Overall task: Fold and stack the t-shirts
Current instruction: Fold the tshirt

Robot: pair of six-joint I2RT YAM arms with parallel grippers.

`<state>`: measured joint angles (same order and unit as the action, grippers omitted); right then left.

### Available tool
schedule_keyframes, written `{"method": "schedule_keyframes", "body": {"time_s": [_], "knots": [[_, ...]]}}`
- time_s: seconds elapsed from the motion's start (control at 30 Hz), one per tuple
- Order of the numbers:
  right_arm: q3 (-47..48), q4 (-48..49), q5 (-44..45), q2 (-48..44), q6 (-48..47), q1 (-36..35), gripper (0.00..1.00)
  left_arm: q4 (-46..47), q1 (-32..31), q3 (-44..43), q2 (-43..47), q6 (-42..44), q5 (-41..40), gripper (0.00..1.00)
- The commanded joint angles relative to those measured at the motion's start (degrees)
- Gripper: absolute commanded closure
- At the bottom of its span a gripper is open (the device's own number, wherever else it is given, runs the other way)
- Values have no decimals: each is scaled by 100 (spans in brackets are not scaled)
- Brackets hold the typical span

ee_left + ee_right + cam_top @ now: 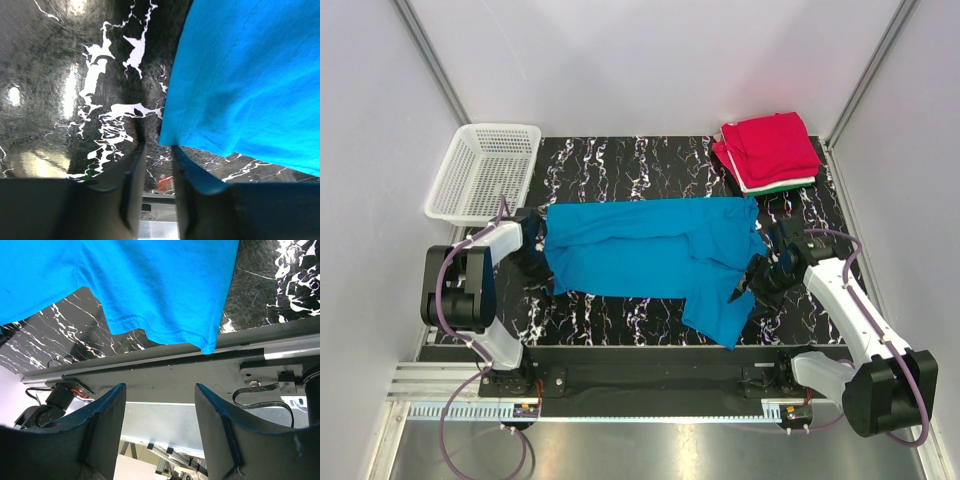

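Hem corner (165,140) of blue t-shirt (650,255) at left gripper (155,147) fingertips; pinch unclear in wrist view, jaws indistinct overhead. Right gripper (160,405) wide apart, empty.

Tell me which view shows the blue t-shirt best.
Top external: the whole blue t-shirt lies spread across the table. Left wrist shows only one corner and edge; right wrist shows only a hemmed section.

Black marbled worktop (620,165): blue t-shirt (640,250) sprawled across the middle, one part reaching the near edge. Folded t-shirts (770,150), red on top, far right corner. White mesh basket (447,172), far left corner.
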<state>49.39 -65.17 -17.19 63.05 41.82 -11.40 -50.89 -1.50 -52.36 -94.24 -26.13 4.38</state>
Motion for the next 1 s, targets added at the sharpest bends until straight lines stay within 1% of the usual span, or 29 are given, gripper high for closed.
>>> {"method": "schedule_keyframes", "body": {"time_s": [0.0, 0.1, 0.13, 0.17, 0.2, 0.37, 0.57, 0.6, 0.67, 0.7, 0.73, 0.83, 0.97], "knots": [[229, 48, -47, -82, 10, -29, 36, 194, 35, -46, -60, 38, 142, 75], [238, 48, -39, -82, 1, -29, 36, 168, 35, -38, 10, 29, 98, 83], [247, 57, -47, -65, -7, -29, 36, 168, 35, -20, 37, 29, 98, 88], [256, 57, -48, -73, -16, -29, 36, 159, 35, -11, 46, 29, 98, 96], [247, 57, -48, -64, -16, -29, 36, 133, 35, 6, 63, 20, 98, 100], [265, 92, -56, -12, -51, -29, 36, 62, 44, 103, 247, 29, -121, 100], [238, 118, -100, 23, -87, -29, 36, -78, 53, 59, 493, 46, -175, 100], [238, 127, -109, 32, -104, -29, 36, -70, 53, 33, 607, 107, -88, 98], [229, 153, -127, 41, -104, -29, 36, -131, 53, -29, 774, 143, 18, 82], [221, 162, -127, 50, -113, -29, 36, -131, 53, -64, 958, 161, 71, 75], [221, 162, -135, 50, -113, -29, 36, -140, 53, -142, 1073, 178, 176, 64], [203, 206, -171, 59, -139, -38, 36, -210, 53, -274, 1425, 170, 125, 54], [194, 224, -188, 50, -131, -29, 36, -202, 53, -301, 1295, 117, 159, 54]]}}
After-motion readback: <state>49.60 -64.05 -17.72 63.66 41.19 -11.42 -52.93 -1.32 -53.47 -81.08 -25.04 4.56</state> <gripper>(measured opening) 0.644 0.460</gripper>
